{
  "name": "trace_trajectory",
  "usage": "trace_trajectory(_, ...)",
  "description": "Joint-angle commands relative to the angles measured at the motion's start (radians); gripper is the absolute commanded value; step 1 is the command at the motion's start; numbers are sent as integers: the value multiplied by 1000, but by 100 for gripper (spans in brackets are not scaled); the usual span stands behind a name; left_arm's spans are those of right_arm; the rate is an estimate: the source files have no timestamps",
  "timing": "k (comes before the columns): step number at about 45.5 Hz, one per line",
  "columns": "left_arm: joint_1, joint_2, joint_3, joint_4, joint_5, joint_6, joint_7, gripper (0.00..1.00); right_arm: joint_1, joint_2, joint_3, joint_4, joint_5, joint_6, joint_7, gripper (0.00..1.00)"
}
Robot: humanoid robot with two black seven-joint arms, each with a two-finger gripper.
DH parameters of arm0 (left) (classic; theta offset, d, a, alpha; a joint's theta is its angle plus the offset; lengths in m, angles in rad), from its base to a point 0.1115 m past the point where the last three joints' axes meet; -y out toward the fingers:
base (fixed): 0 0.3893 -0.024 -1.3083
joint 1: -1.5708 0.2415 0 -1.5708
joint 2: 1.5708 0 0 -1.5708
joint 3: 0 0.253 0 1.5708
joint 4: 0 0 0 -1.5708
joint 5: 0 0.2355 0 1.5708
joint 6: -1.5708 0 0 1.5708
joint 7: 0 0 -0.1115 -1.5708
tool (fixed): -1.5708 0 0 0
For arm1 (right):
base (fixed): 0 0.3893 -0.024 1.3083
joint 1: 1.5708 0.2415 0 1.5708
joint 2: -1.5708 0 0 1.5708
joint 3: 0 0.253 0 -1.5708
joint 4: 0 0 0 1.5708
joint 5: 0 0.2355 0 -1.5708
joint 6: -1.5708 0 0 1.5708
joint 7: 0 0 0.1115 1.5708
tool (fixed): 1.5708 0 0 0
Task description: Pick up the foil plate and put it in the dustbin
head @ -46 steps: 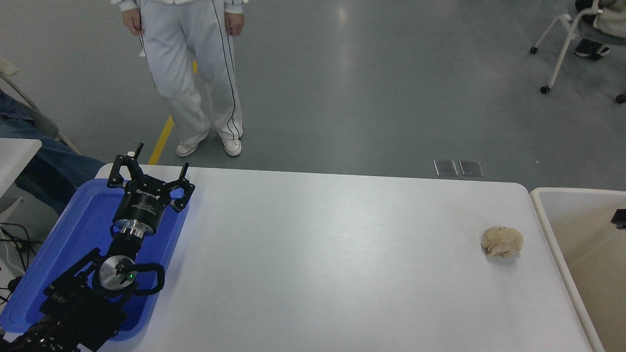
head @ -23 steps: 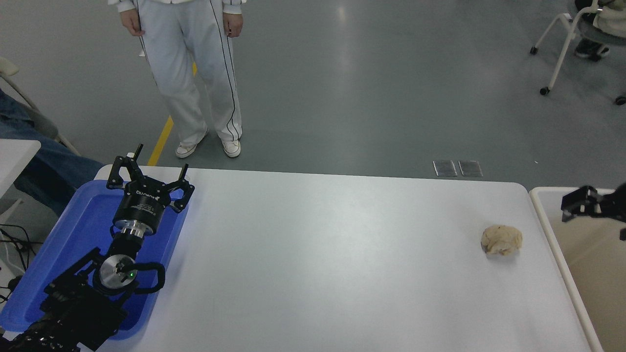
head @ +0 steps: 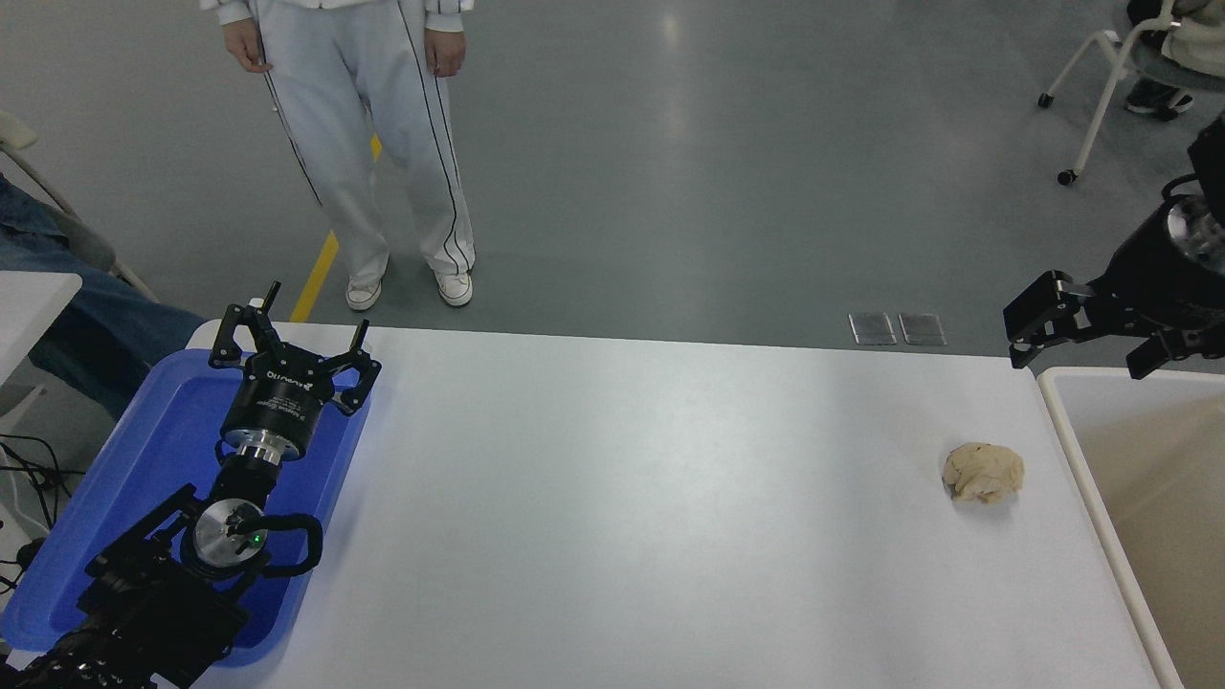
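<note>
The foil plate does not show in this view. The dustbin [head: 1158, 450], a beige bin with a pale rim, stands off the table's right end and is cut off by the picture's edge. What I see of its inside shows only bare tan walls. My right gripper [head: 1080, 356] hangs open and empty above the bin's far left corner, with its arm coming in from the right edge. My left gripper [head: 311, 321] is parked open over the blue tray at the lower left.
A small tan lumpy ball [head: 983, 473] lies on the white table [head: 622, 498] near its right end. A flat blue tray [head: 163, 431] sits at the left end. A person [head: 383, 144] stands beyond the far edge. A wheeled chair [head: 1110, 77] is at the top right.
My right gripper has risen above the dustbin, from lower at the right edge to above the bin's far corner. The person has shifted slightly. The left arm has not moved.
</note>
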State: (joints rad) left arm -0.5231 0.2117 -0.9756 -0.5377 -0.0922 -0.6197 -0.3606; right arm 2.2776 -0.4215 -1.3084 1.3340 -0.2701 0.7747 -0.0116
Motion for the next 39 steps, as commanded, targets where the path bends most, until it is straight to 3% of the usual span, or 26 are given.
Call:
trace_trajectory(1,0,0,0,-1,0,0,0,100,72,90,49,34,2,11,1,100)
trace_trajectory(39,0,0,0,-1,0,2,0,100,42,132,67,22,2,11,1,100)
